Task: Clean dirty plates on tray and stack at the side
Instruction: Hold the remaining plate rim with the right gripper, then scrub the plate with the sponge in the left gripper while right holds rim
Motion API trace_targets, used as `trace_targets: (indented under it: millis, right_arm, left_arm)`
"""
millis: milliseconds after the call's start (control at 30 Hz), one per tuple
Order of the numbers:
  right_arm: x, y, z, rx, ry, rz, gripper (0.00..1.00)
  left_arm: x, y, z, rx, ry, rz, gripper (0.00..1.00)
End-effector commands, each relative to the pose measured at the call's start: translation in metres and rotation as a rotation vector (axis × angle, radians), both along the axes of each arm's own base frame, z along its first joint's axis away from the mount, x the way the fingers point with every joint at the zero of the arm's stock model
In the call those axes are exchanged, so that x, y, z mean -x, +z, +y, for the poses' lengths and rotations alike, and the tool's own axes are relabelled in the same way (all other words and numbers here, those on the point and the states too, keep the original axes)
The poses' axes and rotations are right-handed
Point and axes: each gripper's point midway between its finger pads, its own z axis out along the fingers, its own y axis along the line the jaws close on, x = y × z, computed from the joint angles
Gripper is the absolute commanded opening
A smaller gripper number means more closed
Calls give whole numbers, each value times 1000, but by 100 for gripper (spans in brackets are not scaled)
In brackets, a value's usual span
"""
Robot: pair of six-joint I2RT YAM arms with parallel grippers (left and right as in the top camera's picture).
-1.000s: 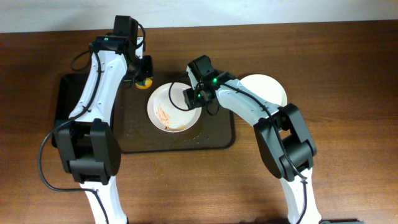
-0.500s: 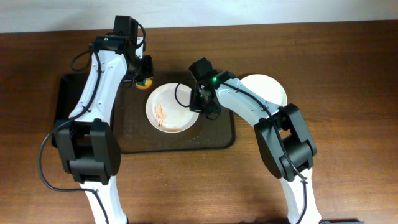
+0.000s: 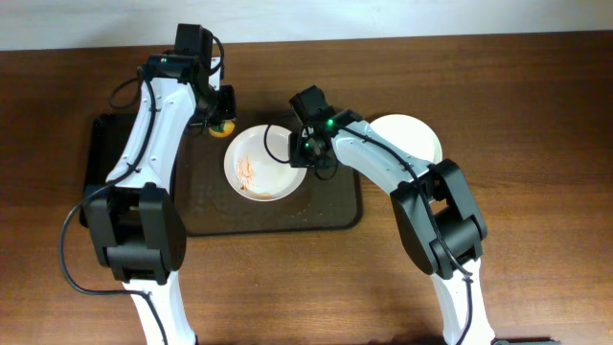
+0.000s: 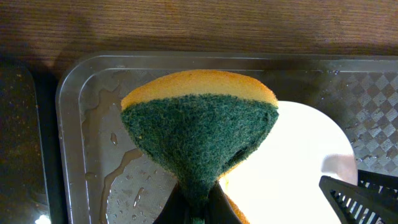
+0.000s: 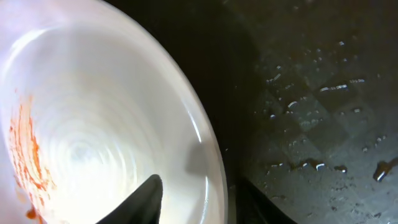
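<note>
Left fingers [image 4: 199,210]: were clamped on the sponge [image 4: 199,130], over the tray [image 3: 330,213] at its far edge.
Smeared plate [image 3: 261,165]: sat mid-tray, sauce unwiped.
Right fingers [image 5: 198,202]: stood astride that plate's right rim; whether they pinched it could not be told.
Clean plate [image 3: 419,132]: lay on the bench [image 3: 536,144], right of the tray.
Risk: a loose rim hold would likely let the plate skid under scrubbing.

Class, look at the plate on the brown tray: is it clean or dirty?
Dirty. The plate on the tray carries orange-red sauce streaks on its left side, seen overhead.
</note>
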Motion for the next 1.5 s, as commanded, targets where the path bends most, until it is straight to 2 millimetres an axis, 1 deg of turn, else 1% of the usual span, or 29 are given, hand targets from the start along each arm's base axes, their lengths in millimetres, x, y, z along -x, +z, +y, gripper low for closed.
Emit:
trace_targets:
  millis: [0,33,67,133,167,233,300,367,433,500,567,633,700,767,833,867,967,1000,1033,1067,1100,1133,1167,1233,1300,1367,1433,1467]
  right_arm:
    - [2,-10,-2,31,42,-1,31]
    - [3,-16,-3,35,44,11,27]
    - [5,-18,0,19,51,23,24]
    - [6,-18,2,9,54,29,7]
    - [6,-18,2,5,36,36,4]
    - [6,-18,0,-7,-15,53,4]
    - [6,-20,-8,-14,-106,100,4]
    - [4,-20,-14,-27,-124,117,4]
    - [3,-19,-15,-54,-127,131,4]
    - [2,-18,-15,-57,-126,129,4]
    - [3,-18,-13,-64,-121,131,4]
    - [4,-17,-11,-73,-114,135,4]
    - [4,-17,-11,-73,-114,135,4]
    - [4,-17,-11,-73,-114,136,4]
    - [5,-17,-11,-74,-105,135,4]
    - [5,-17,-10,-76,-104,136,4]
    - [5,-17,-10,-76,-105,136,4]
    - [5,-17,-10,-77,-105,136,4]
    - [5,-17,-10,-76,-105,137,4]
    - [5,-17,-10,-76,-105,137,4]
    - [5,-17,-10,-76,-105,137,4]
    - [5,-17,-10,-76,-105,137,4]
    - [5,-17,-10,-76,-105,137,4]
    - [5,-17,-10,-76,-105,136,4]
    - [5,-17,-10,-76,-105,137,4]
    - [5,-17,-11,-76,-105,137,4]
    - [5,-17,-11,-74,-105,139,4]
    - [6,-17,-11,-74,-105,140,4]
  left_arm:
    - [1,-1,-3,1,-22,1,1]
    - [1,-1,-3,1,-22,1,1]
    - [1,-1,-3,1,-22,2,1]
    - [2,-3,-3,1,-22,7,1]
    - [3,-5,-3,1,-22,12,1]
    - [8,-12,-2,-1,-21,35,1]
    - [17,-25,-1,-5,-21,73,1]
    - [24,-34,-1,-8,-22,100,1]
    - [32,-44,0,-10,-22,132,1]
    - [39,-52,-4,13,-29,156,1]
    - [48,-68,-8,23,-39,181,1]
    - [51,-78,-18,39,-115,178,1]
    - [56,-85,-45,106,-271,155,1]
    - [57,-95,-55,95,-342,130,1]
    - [59,-104,-55,88,-342,124,1]
    - [61,-110,-52,86,-313,132,1]
    - [67,-115,-51,89,-319,149,0]
    - [69,-114,-55,106,-374,145,0]
    - [69,-114,-56,108,-390,143,0]
    - [69,-114,-54,99,-387,143,0]
    - [65,-115,-47,72,-367,137,0]
    - [60,-116,-33,2,-310,131,1]
    - [52,-117,-12,-110,-225,114,0]
    - [37,-114,6,-226,-176,56,0]
    - [19,-110,10,-281,-155,-25,1]
    - [4,-110,5,-277,-148,-109,1]
    - [0,-111,-1,-269,-153,-140,0]
    - [5,-114,-12,-220,-183,-122,0]
